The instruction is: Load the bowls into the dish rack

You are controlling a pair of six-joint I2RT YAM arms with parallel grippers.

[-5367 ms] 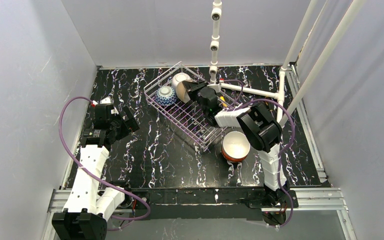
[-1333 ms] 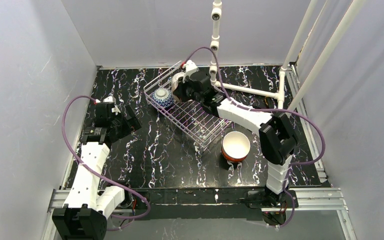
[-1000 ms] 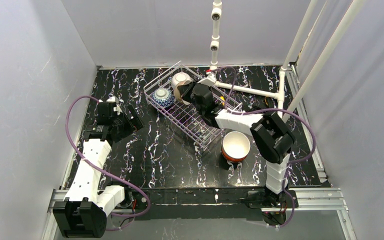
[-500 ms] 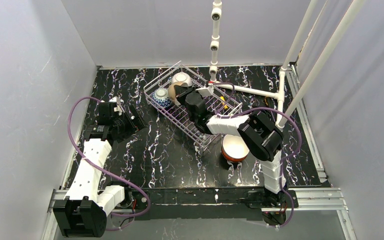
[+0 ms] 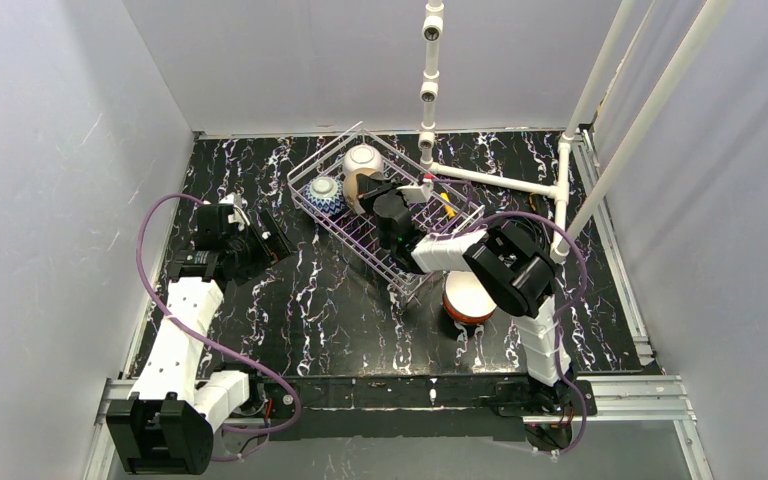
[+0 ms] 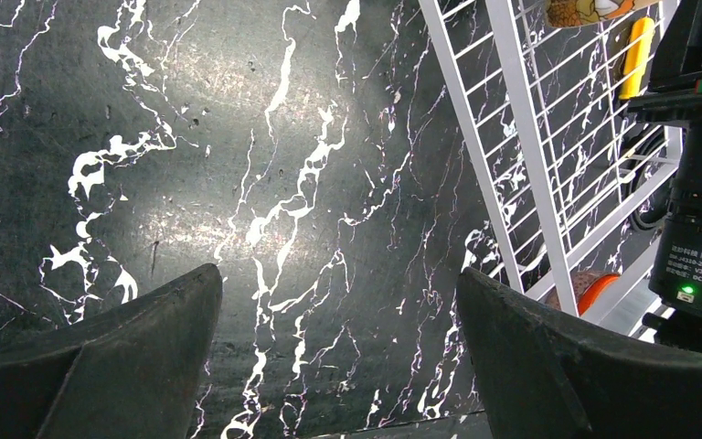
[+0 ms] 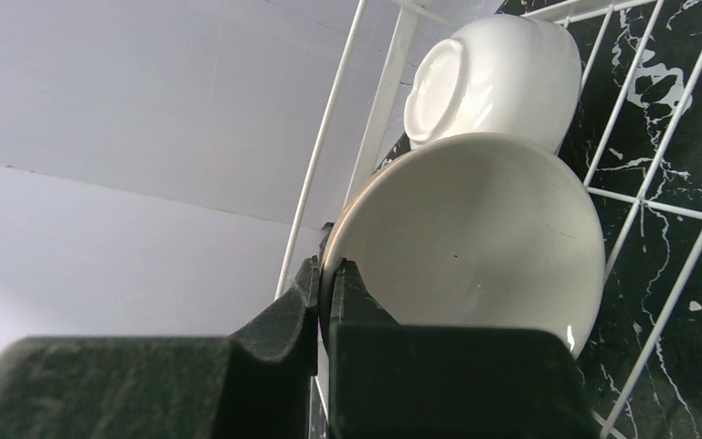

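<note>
The wire dish rack [image 5: 415, 250] [image 6: 512, 137] lies slantwise at the table's middle. At its far end a white bowl [image 5: 363, 158] [image 7: 494, 82] rests upside down, with a blue-patterned bowl [image 5: 325, 192] at its left. My right gripper [image 5: 364, 192] [image 7: 329, 265] is shut on the rim of a tan bowl [image 5: 349, 186] [image 7: 475, 229], which stands on edge inside the rack next to the white bowl, white inside towards the wrist. A red-orange bowl [image 5: 463, 302] [image 6: 590, 283] sits on the table by the rack's near corner, half hidden under my right arm. My left gripper [image 5: 265, 240] [image 6: 338, 283] hangs open over bare table left of the rack.
A white pipe frame [image 5: 490, 180] stands behind and to the right of the rack. A small yellow item [image 5: 444, 205] [image 6: 637, 55] lies at the rack's far right side. Grey walls close the table on three sides.
My right arm has shifted only a little over the rack, still holding the tan bowl. The left arm has barely moved.
</note>
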